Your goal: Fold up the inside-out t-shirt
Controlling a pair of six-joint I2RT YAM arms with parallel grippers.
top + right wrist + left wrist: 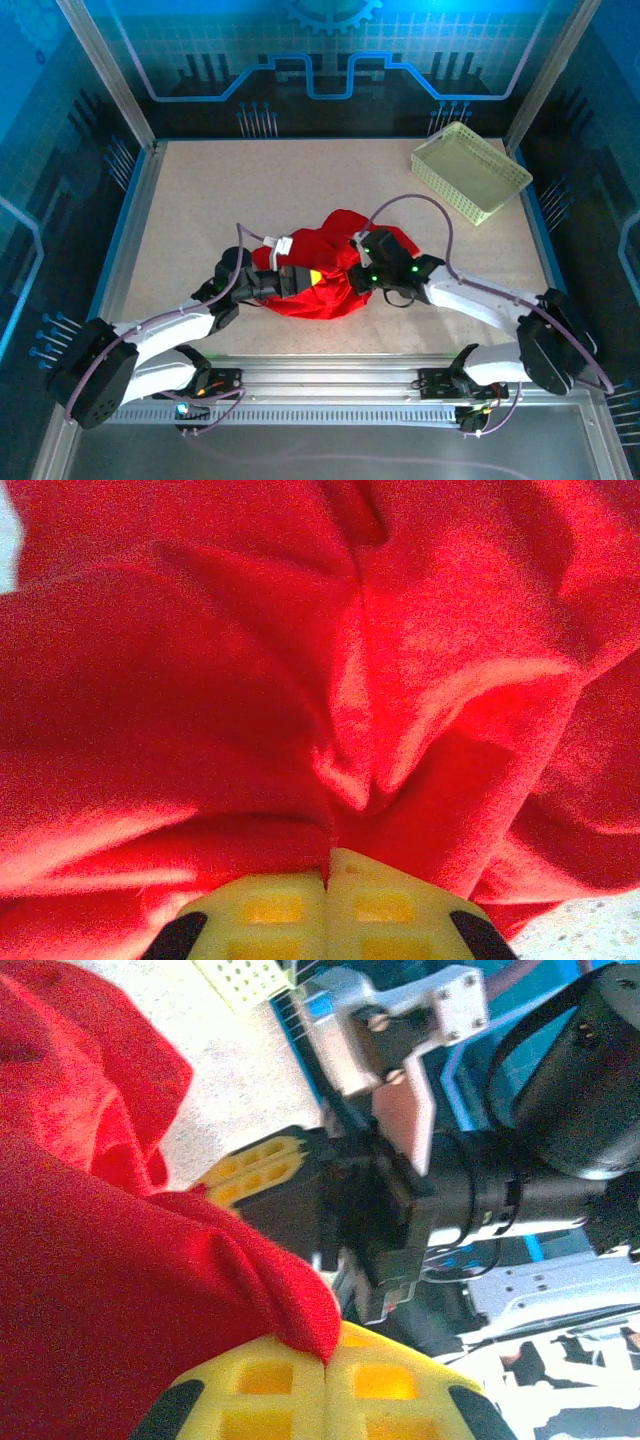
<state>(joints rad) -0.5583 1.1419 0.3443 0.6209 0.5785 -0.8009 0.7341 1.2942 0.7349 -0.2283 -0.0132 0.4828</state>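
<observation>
A bright red t-shirt (330, 295) lies crumpled in a heap mid-way across the tabletop (250, 190). The left gripper (327, 1360) and right gripper (327, 865) each pinch a fold, closed tight.

Robot lab or test cell. Speckled beige table (300, 200) boxed in by aluminium frame posts (108, 75). Back and side walls: blue printed panels (200, 40) with gear and circuit-line graphics. Two white-and-black robot arms, left arm (165, 335) and right arm (480, 300), bolted side by side to metal rail (330, 378) at near edge. Loose grey-purple cables (415, 196) loop off arms. Slotted metal strip (330, 412) runs below rail. Bluish light over whole enclosure
</observation>
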